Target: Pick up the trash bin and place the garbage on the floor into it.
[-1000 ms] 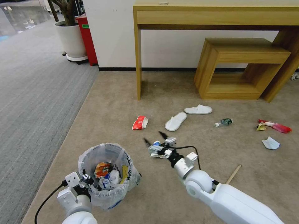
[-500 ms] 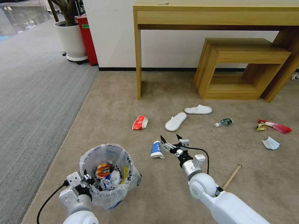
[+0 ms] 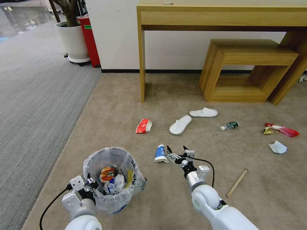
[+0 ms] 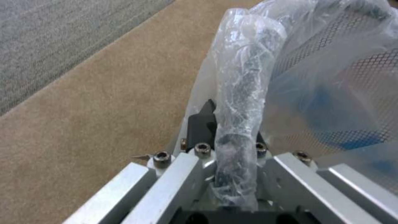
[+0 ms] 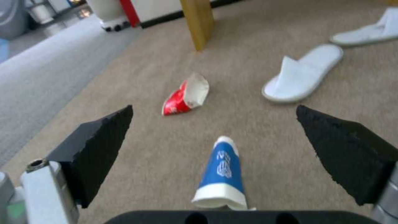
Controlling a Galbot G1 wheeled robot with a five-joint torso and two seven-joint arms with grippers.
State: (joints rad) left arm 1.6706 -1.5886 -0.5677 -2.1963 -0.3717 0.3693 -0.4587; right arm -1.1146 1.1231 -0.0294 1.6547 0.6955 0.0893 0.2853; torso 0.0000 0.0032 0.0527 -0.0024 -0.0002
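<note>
the left end effector (image 3: 90, 184) pinches the rim of the trash bin (image 3: 110, 179) (its black wall is hard to see under the bag). the right end effector (image 3: 176, 149), wide open and empty, sits just beside one blue cup (image 3: 160, 153) on the floor (image 3: 112, 108). two white slippers (image 3: 180, 124) and one red cup (image 3: 144, 126) lie farther off.

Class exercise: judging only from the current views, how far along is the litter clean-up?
Done: the left pincer grips the trash bin, some litter inside. In hand: the open right pincer is beside the blue cup. Left: red cup, slippers, bottle, wrappers, stick.
</note>
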